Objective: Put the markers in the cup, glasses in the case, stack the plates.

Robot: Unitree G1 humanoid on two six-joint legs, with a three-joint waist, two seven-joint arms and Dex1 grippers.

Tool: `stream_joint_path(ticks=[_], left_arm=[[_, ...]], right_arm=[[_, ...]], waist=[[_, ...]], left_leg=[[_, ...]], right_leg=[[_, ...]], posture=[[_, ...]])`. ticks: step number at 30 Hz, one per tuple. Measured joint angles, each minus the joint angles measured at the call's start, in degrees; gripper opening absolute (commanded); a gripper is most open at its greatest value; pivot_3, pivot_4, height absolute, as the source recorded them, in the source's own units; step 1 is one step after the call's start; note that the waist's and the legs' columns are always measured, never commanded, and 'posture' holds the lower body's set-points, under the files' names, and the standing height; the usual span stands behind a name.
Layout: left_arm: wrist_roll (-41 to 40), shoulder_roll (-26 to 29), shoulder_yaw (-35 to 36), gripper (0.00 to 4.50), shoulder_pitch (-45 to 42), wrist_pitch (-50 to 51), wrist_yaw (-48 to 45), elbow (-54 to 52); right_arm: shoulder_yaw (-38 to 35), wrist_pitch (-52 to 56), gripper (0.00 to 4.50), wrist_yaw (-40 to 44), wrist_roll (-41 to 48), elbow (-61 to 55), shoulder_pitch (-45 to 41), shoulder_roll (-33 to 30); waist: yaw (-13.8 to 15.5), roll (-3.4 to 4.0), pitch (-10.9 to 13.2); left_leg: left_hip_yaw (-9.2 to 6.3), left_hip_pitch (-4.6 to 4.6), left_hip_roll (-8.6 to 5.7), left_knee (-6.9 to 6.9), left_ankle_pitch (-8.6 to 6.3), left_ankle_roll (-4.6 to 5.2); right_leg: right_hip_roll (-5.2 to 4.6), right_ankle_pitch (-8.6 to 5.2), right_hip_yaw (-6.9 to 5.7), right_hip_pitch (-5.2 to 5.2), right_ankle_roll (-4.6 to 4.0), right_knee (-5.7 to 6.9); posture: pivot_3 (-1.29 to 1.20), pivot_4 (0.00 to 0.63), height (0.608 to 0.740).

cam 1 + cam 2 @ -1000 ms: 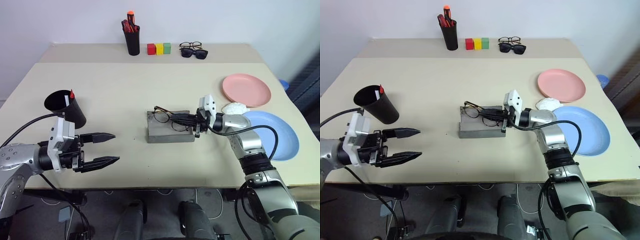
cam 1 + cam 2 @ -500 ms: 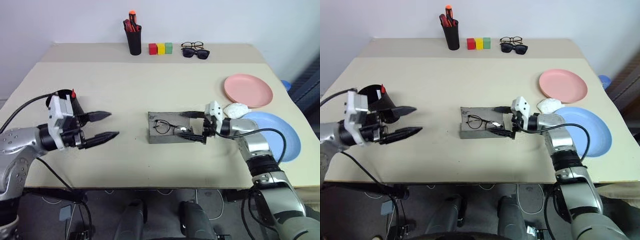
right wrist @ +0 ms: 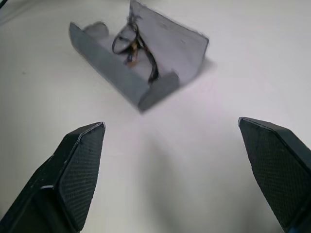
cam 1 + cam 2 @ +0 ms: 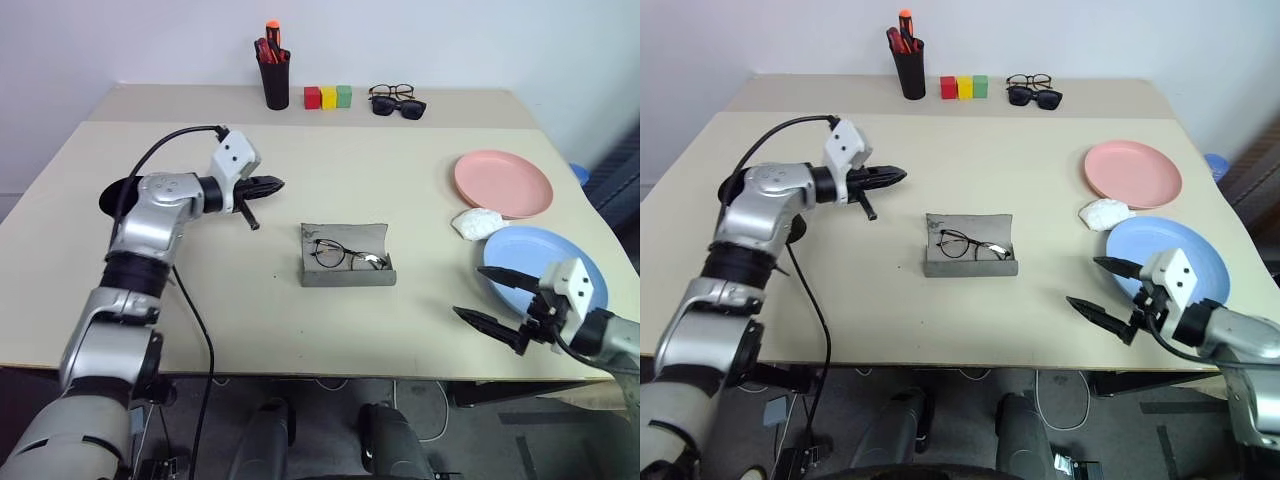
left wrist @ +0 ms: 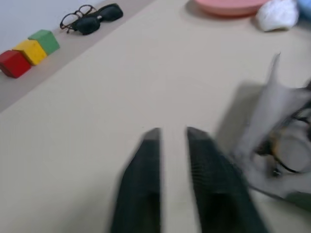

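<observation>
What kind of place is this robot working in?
Probably a lab or test room set up for tabletop practice: a plain beige table against a bare white wall, with staged props such as small red, yellow and green blocks and a grey open spectacle case.

Left gripper (image 5: 172,133) closed, empty, near open case (image 5: 272,121).

No readable text, labels, brands, numbers or signs anywhere on the table or the things on it.
</observation>
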Motion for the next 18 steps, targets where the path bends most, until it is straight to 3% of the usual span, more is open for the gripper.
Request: stream_joint_path(ticks=[4,11,18], left_arm=[[6.00,-5.01,-2.56,0.06,-8.65,-7.36,1.42,14.69],[12.29,-11.86,-5.16,0.06,-14.35,-17.75,-1.03,31.33],[10.41,-13.42,-3.29,0.06,-15.10,-15.23,-19.29,34.28]], right_arm=[[-3.71,0.45,4.50,-2.45,0.87,-5.21,5.93,0.31],[-4.03,0.28,4.50,-5.61,0.97,-8.87,9.27,1.31],[-4.00,-0.28,4.50,-7.55,0.96,-9.44,9.98,1.51]], waist=[[-0.05,-0.05,0.03],[-0.02,-0.09,0.04],[-0.06,-0.10,0.05]], left_leg=[[0.02,-0.07,-0.01,0.11,-0.03,0.02],[0.02,-0.13,-0.02,0.12,-0.05,0.04],[0.00,-0.21,-0.02,0.15,-0.04,0.04]], right_leg=[[-0.03,-0.04,0.00,0.01,0.08,-0.06],[-0.05,-0.04,-0.02,-0.01,0.08,-0.10],[-0.04,0.04,-0.06,-0.06,-0.05,-0.10]], posture=[[0.00,0.150,0.740],[0.00,0.150,0.740],[0.00,0.150,0.740]])
